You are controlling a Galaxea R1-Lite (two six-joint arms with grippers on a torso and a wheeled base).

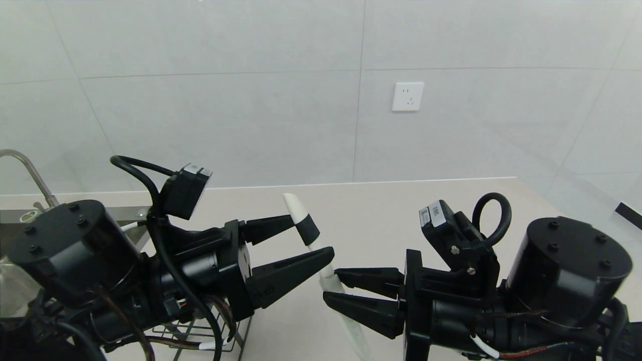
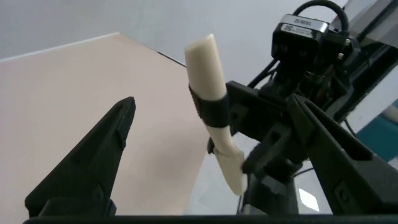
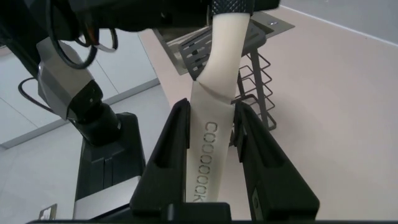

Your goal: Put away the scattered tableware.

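A pale tiled wall point(image 1: 251, 100) with a white socket point(image 1: 408, 96) backs a beige countertop point(image 1: 401, 215). At the countertop's left edge we see a sink point(image 1: 10, 215) with its tap point(image 1: 25, 170). A wire rack point(image 1: 200, 333) stands just beside the sink, towards the near edge.

Above the countertop, nearer its front edge than the wall, both arms meet around a white spatula point(image 1: 301, 213). It hangs in the air, tilted, with its handle end up and towards the wall. The right gripper point(image 1: 332, 285) pinches the flat, slotted lower part between closed fingers, and the right wrist view shows both pads pressed against it. The left gripper point(image 1: 312, 235) is spread wide around the handle. Both fingers stand clear of the black band there, with open space between them and the handle.

We judge this to be a hand-over in mid-air, with only the right gripper carrying the weight. Since the rack sits on the left, we expect the left gripper needs to close squarely on the banded handle before the right lets go. We think an early release could let the spatula slip or swing.
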